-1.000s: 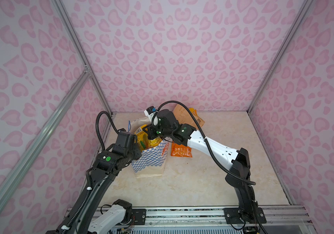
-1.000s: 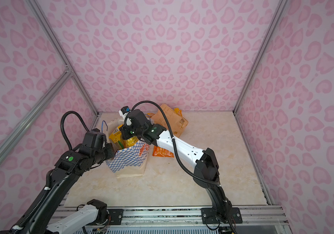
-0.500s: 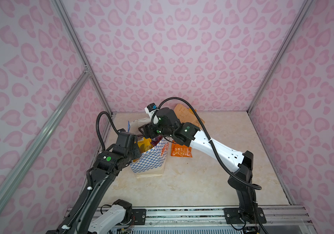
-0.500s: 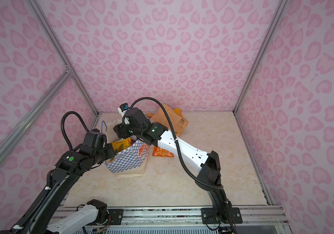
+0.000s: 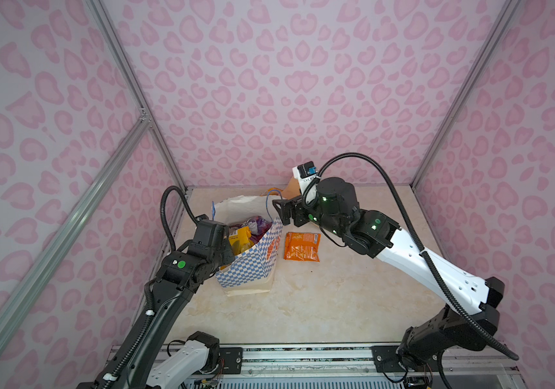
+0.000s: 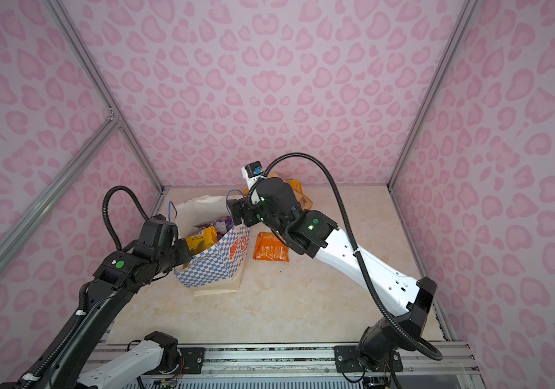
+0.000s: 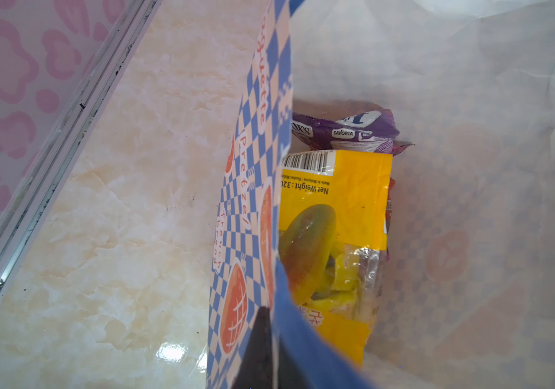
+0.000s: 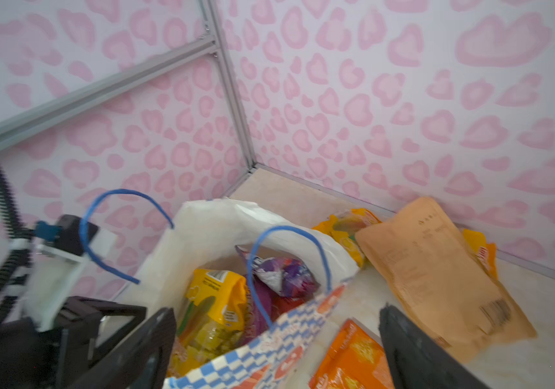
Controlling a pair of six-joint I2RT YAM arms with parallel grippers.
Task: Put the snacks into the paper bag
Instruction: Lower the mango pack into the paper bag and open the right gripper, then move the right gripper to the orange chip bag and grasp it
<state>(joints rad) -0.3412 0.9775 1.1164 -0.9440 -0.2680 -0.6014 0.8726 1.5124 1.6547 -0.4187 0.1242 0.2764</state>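
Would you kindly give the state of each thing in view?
paper bag: standing, mouth open.
yellow packet: inside bag.
purple packet: inside bag.
orange packet: flat on table, outside bag.
tan pouch: lying on table, outside bag.
left gripper: shut on bag rim.
right gripper: open, empty.

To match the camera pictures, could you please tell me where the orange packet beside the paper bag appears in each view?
In a top view: orange packet, right of the paper bag.
In a top view: likewise.
Left wrist: not in it.
Right wrist: just outside the bag's checkered wall.
Shared landmark: the bag's blue-checkered band.
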